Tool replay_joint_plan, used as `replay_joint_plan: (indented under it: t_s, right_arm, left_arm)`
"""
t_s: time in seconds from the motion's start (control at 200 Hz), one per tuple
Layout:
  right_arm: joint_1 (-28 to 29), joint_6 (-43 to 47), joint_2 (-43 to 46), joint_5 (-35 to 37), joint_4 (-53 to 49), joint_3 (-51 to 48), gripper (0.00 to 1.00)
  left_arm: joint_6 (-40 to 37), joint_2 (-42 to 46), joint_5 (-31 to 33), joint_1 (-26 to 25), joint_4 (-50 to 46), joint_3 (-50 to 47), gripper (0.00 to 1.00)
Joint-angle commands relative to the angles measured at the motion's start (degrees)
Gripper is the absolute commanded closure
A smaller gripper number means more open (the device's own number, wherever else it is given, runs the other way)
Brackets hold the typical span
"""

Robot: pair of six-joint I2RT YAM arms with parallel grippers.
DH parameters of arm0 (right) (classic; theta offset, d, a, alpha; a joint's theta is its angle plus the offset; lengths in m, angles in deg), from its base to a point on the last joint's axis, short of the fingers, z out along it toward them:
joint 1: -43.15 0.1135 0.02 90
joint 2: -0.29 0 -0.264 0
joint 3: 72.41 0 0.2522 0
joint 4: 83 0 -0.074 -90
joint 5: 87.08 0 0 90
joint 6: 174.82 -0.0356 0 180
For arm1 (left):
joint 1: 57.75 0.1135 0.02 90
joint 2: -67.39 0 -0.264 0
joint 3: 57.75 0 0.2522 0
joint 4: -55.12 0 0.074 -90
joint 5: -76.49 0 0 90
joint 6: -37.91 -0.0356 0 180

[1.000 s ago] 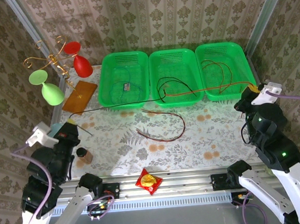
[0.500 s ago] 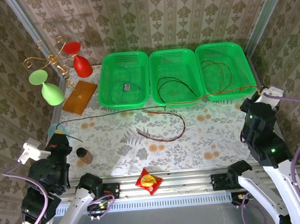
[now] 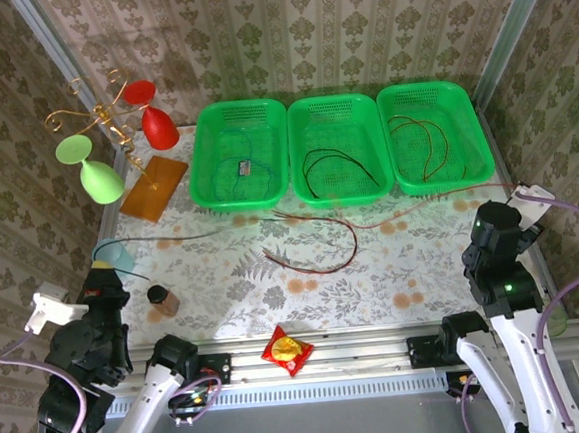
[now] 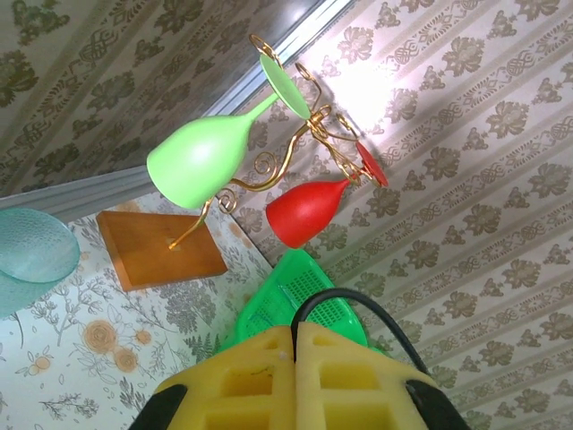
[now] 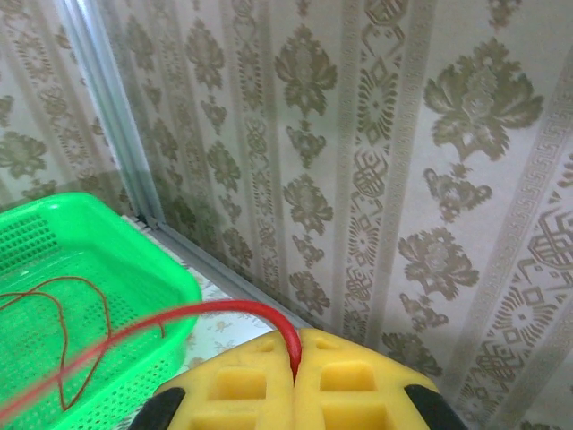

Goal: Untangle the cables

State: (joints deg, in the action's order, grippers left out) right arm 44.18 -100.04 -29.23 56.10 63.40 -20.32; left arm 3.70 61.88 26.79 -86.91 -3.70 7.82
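- Flowered table (image 3: 414,267): your left gripper (image 4: 295,336) pinches the black cable (image 4: 358,300), your right gripper (image 5: 295,345) the red cable (image 5: 224,309)
- Draw them apart slowly, watching for snags

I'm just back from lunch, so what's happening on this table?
Cables are being untangled. The robot's left gripper is shut on a black cable, the right gripper on a red cable. These stretch across the table in front of three green baskets, where more cables lie.
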Motion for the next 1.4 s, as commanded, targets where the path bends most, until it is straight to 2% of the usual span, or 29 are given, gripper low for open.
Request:
replay_joint_plan:
  t_s: [0.0,0.14,0.27,0.46,0.63,0.84,1.095,1.395]
  right_arm:
    - [-3.4,-3.9,-1.3,-2.2,1.4,-1.2,1.0]
    - [-7.6,-5.9,-2.8,-6.5,1.4,-2.2,1.0]
    - [-8.1,-6.6,-2.7,-10.1,1.2,-1.9,1.0]
    - [-8.1,-7.6,-2.4,-14.2,-1.0,1.6,1.0]
    - [-7.9,-6.6,-2.7,-19.8,-2.8,8.1,1.0]
    - [-7.5,-4.8,-5.5,-26.3,-1.1,17.6,1.0]
    - [-7.5,-4.2,-15.6,-32.0,8.6,28.1,1.0]
    - [-7.4,-5.8,-30.5,-37.4,16.6,39.9,1.0]
  left_arm:
    - [0.4,1.3,2.6,-0.3,-1.9,0.1,1.0]
    - [0.4,2.0,4.0,-1.3,-2.7,0.6,1.0]
    - [0.5,1.8,3.1,-2.2,-1.6,0.2,1.0]
    - [2.5,-1.6,-4.1,-2.9,2.4,-3.1,1.0]
    - [1.3,-8.5,-12.6,-2.8,7.8,-3.8,1.0]
    - [-2.0,-16.2,-17.1,-2.8,12.5,-1.6,1.0]
    - [-1.0,-19.0,-19.4,-2.9,16.9,-2.7,1.0]
    - [0.5,-18.8,-21.5,-2.9,16.8,-3.7,1.0]
